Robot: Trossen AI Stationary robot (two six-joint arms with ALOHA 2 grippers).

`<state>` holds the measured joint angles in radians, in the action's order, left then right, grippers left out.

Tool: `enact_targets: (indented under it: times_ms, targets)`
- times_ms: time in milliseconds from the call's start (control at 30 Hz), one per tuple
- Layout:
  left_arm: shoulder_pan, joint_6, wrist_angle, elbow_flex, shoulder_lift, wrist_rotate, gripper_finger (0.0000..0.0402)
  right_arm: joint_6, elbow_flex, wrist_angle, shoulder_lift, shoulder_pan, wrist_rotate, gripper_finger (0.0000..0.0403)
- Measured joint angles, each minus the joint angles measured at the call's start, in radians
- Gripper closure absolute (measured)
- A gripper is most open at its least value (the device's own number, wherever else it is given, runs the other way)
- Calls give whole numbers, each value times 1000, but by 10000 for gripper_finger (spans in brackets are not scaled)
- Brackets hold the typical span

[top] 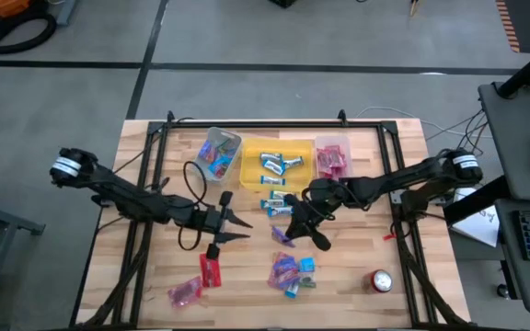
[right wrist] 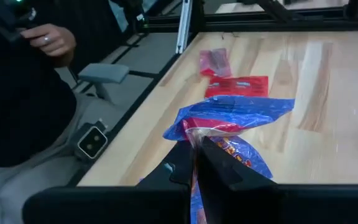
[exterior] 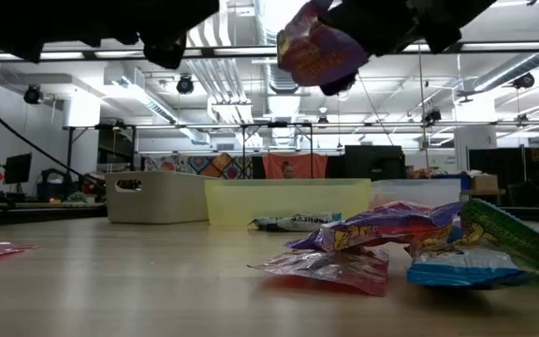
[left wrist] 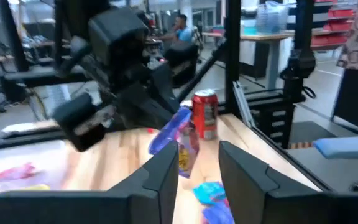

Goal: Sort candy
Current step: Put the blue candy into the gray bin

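My right gripper (top: 293,230) hangs over the middle of the table, shut on a blue-and-purple wrapped candy (right wrist: 235,112), which also shows high in the low view as the candy (exterior: 318,51). My left gripper (top: 236,225) stands open just to its left, fingers level and pointing at that candy (left wrist: 178,134), with nothing between them. A loose pile of candy (top: 291,271) lies flat on the table nearer the front. A red piece (top: 210,269) and a pink piece (top: 184,292) lie at the front left. My right gripper pinches one end of the wrapper (right wrist: 199,135) between its two fingers. The fingers come from the table's right, slanting slightly down. The candy sticks out past the fingertips, lifted clear of the table.
Three bins stand in a row at the back: a clear one (top: 219,152), a yellow one (top: 272,175) and another clear one (top: 331,158), each with candy inside. A few pieces (top: 274,204) lie before the yellow bin. A red can (top: 380,280) stands front right. A person's hand (right wrist: 55,40) shows beyond the table.
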<state>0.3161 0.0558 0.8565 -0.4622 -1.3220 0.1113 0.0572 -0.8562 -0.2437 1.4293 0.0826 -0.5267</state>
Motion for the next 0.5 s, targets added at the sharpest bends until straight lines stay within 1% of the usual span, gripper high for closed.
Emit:
enact_targets:
  times_ms: [67,167,233,367,500]
  targets:
    - [-7,-23,45,0,-37,-25,289,-15,0,-15,17,0,0,394]
    - [-19,-49,135,0,-98,-27,261,-16,0,-42,29,0,-5,394]
    - [-31,-58,168,0,-134,-26,240,-18,0,-48,29,0,-31,394]
    - [-52,-70,218,-5,-200,-25,203,-56,0,-75,25,3,-71,394]
    - [-61,-73,227,-39,-260,-37,180,-140,0,-90,20,5,-79,394]
